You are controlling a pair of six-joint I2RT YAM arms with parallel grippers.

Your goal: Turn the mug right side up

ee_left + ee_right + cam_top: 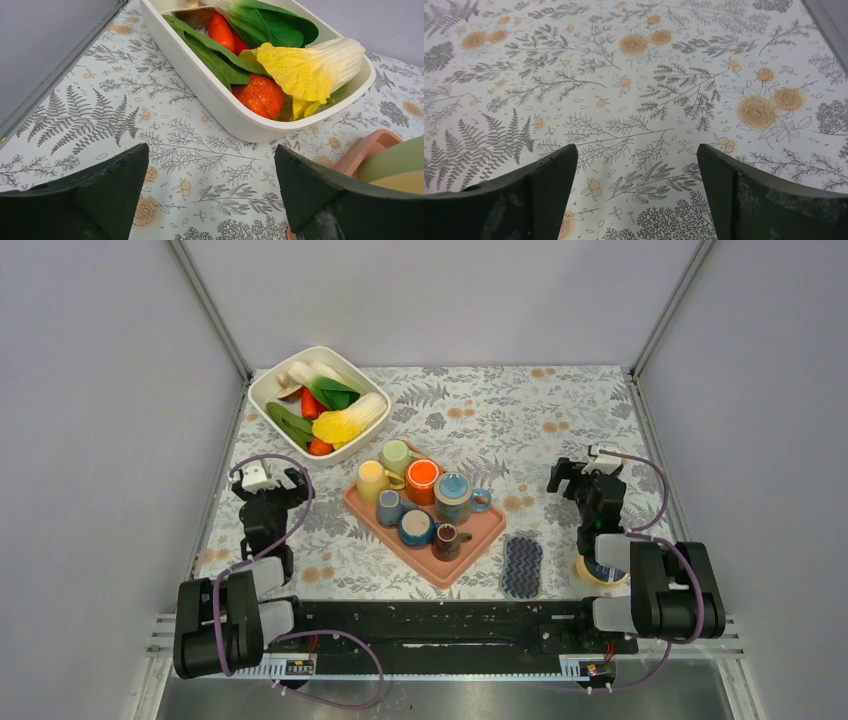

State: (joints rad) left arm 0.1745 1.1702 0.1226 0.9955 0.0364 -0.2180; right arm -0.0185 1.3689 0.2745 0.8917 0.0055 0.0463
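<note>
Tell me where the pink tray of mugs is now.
Top view: the pink tray lies mid-table, the white bowl behind-left of it, the striped pad beside its near right edge.

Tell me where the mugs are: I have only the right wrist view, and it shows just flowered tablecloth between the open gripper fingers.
Observer: The mugs stand clustered on a pink tray, off to the right gripper's left.
Operator: Is the left gripper any closer?
Observer: The left gripper hangs open near the tray's left edge, holding nothing.
Operator: Anything else over there?
Observer: A white dish of vegetables sits just beyond the left gripper, toward the far left corner.
</note>
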